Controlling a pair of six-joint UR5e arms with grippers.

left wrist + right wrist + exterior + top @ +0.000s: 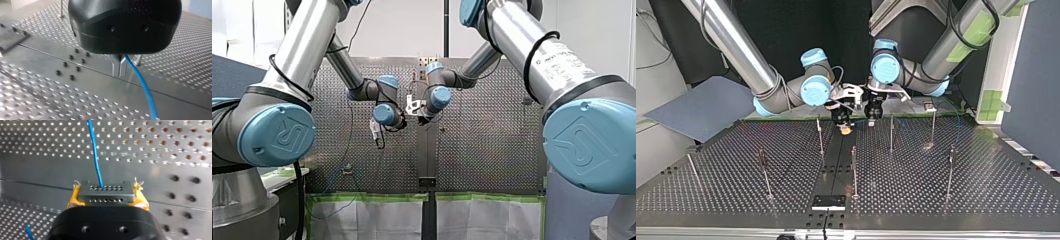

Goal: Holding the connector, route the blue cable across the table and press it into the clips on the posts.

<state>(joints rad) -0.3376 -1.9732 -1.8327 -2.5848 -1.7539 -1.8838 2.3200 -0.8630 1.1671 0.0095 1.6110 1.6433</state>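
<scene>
My right jaws have yellow pads [140,197], and they squeeze a small grey metal connector block [105,193] with rows of tiny holes in it. A thin blue cable [96,155] comes out of the block and runs away over the bench [150,142], which is full of little holes. My left jaws are closed. Their thin metal fingers [119,67] pinch the thin blue cable, and it runs on from them over the bench. In the top view both jaws point down, side by side and close together. They are just above the bench, near the middle of its far edge. Thin metal posts [820,136] stand up on the bench beside the jaws and closer to the camera. The tops of the posts are too small to make out.
</scene>
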